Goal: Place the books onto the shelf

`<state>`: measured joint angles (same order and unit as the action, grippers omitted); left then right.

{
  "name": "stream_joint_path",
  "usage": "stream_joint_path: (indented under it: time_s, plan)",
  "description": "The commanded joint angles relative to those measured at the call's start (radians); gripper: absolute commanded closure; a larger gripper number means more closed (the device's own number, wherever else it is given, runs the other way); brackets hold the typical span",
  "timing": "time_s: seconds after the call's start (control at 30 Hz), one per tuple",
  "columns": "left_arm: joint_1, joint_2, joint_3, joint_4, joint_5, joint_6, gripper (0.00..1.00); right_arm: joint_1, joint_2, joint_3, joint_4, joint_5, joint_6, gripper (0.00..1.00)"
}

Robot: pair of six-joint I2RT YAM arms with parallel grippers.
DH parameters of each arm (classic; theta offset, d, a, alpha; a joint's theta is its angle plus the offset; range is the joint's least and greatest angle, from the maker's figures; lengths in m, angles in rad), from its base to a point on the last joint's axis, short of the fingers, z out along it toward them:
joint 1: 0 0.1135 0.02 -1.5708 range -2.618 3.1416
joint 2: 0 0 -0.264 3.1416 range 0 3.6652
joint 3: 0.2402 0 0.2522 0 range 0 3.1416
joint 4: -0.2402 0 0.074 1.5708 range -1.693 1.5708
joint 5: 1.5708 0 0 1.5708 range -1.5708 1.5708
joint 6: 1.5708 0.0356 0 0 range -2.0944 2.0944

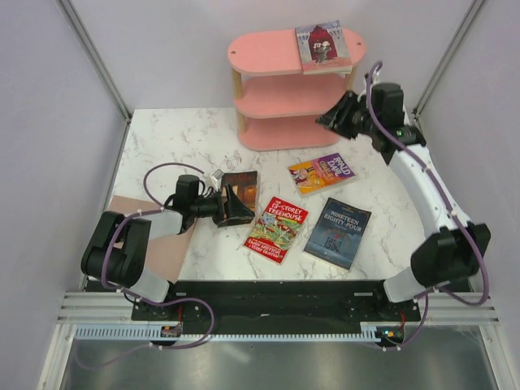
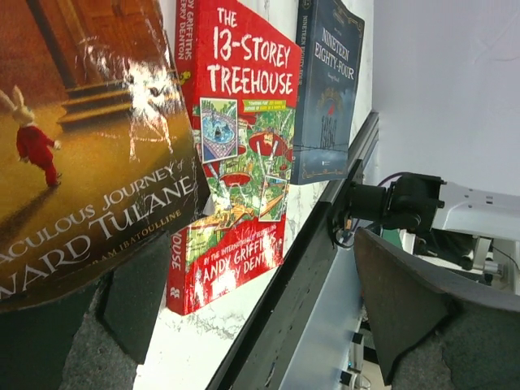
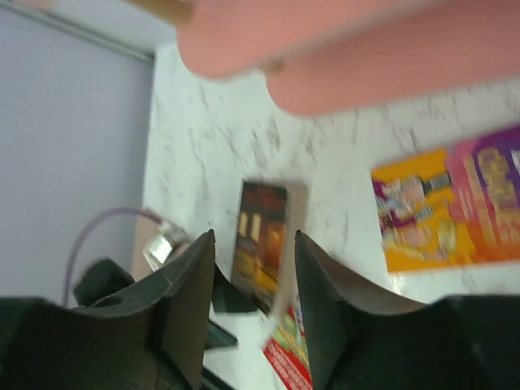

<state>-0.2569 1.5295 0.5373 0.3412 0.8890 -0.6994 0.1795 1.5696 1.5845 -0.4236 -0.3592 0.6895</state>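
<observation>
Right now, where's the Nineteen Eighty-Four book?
Nineteen Eighty-Four lies flat on the table, right of centre in the top view, just right of Treehouse and closer to the near edge than Roald Dahl.

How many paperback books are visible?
5: grey-pink book on top of the pink shelf; dark brown book at the left gripper; red Treehouse, dark blue and purple-yellow books on the marble table. More may be hidden.

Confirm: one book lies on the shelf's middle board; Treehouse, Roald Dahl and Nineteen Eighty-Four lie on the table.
Wrong board: the top external view shows that book on the shelf's top board. Treehouse, Roald Dahl and Nineteen Eighty-Four do lie on the table.
</observation>
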Motion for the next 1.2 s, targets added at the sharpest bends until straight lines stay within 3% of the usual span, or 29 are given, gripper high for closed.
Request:
stream_joint_path:
  time_s: [0.0,0.13,0.33,0.77,1.13,1.17]
  plan:
    - [-0.033,-0.022,0.096,-0.129,-0.05,0.124,0.0,0.032,-0.169,-0.329,0.011,0.025,-0.002,0.45]
    - [-0.087,0.03,0.165,-0.288,-0.158,0.164,0.0,0.092,-0.23,-0.669,0.13,-0.004,0.103,0.38]
    - [-0.123,0.132,0.23,-0.365,-0.211,0.147,0.0,0.208,-0.221,-0.882,0.289,-0.02,0.232,0.37]
    - [-0.229,0.224,0.328,-0.432,-0.205,0.14,0.01,0.368,0.07,-0.841,0.47,0.012,0.304,0.37]
    - [-0.248,0.23,0.342,-0.436,-0.202,0.14,0.01,0.388,-0.111,-0.939,0.71,0.012,0.34,0.47]
    - [-0.249,0.23,0.343,-0.436,-0.2,0.14,0.01,0.388,-0.111,-0.943,0.715,0.012,0.34,0.55]
